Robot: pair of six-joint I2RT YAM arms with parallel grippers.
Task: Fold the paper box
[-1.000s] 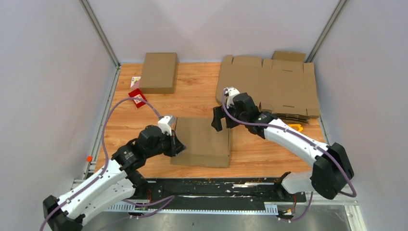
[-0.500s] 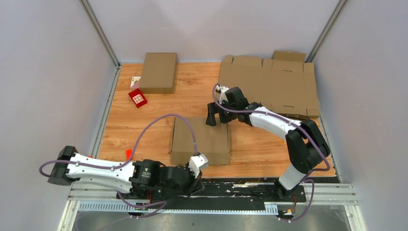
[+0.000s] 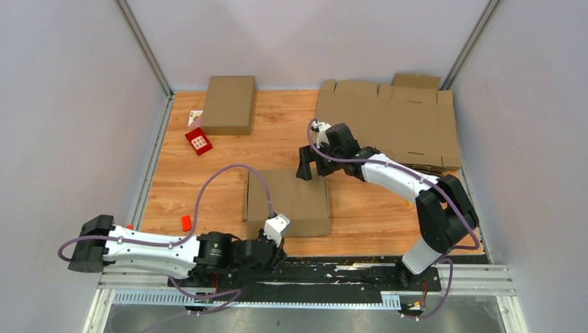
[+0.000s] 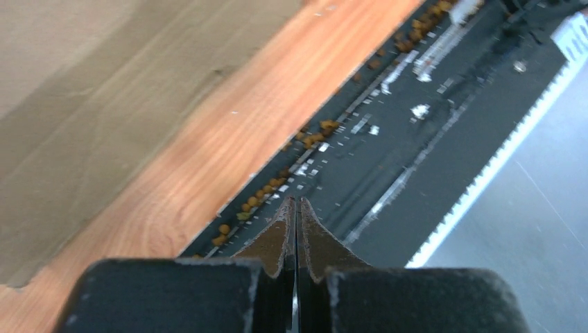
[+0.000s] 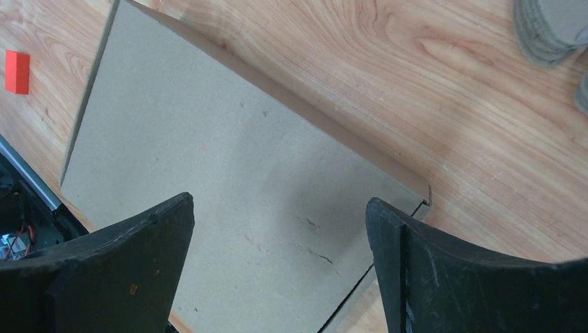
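Note:
The paper box (image 3: 288, 201) lies folded shut as a flat brown carton in the middle of the wooden table. My right gripper (image 3: 310, 166) hovers over its far edge, open, touching nothing. In the right wrist view the box lid (image 5: 229, 173) fills the wide gap of the right gripper (image 5: 279, 201). My left gripper (image 3: 281, 251) sits low at the near edge, just in front of the box, shut and empty. The left wrist view shows the left gripper (image 4: 296, 208) pressed together over the black rail, with the box (image 4: 83, 104) at the upper left.
A pile of flat brown blanks (image 3: 388, 125) lies at the back right. Another closed brown carton (image 3: 229, 104) stands at the back left, a red card (image 3: 199, 141) beside it. A small orange block (image 3: 186, 222) lies left of the box. The black rail (image 3: 360, 267) runs along the near edge.
My left arm has pulled away from the box's left side, down to the near rail. The right gripper has drawn back a little toward the box's far edge.

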